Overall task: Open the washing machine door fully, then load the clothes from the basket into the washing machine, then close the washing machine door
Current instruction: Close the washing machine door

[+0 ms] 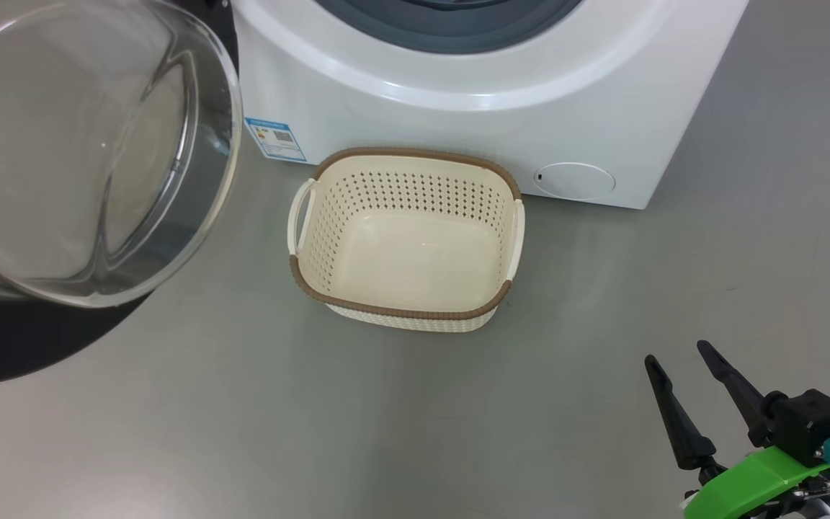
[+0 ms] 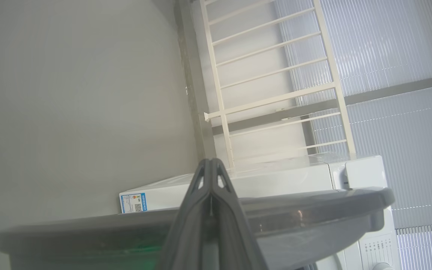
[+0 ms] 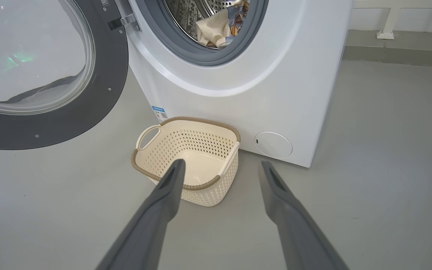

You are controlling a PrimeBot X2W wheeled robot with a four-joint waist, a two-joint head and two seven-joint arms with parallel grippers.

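The right jaws stood wide apart and held nothing, high over the floor [image 1: 314, 432] and well apart from the basket [image 1: 415, 153]. The left jaws were pressed together and empty, their fingers [image 2: 210, 210] rising in front of the rim of the washing machine door [image 3: 88, 112]. Contact with the rim could not be confirmed.

A blue-bordered label [image 1: 276, 138] on the lower front corner of the washing machine [image 1: 602, 108] carried coloured bars and a square code. Its text was too small to read. Small markings on the control panel [image 2: 377, 249] were also illegible.

The floor was smooth, matt grey. A white barred rack [image 2: 276, 75] and ribbed translucent panels [image 2: 388, 37] stood behind the machine.

The door hung swung out on the machine's left, its glass bowl cut off by the head view's edge. The basket sat on the floor just in front of the machine, near the round service cap [image 1: 574, 180], with its cream bottom bare. The clothes [image 3: 216, 30] lay inside the drum, partly hidden by the grey gasket [image 3: 201, 56].
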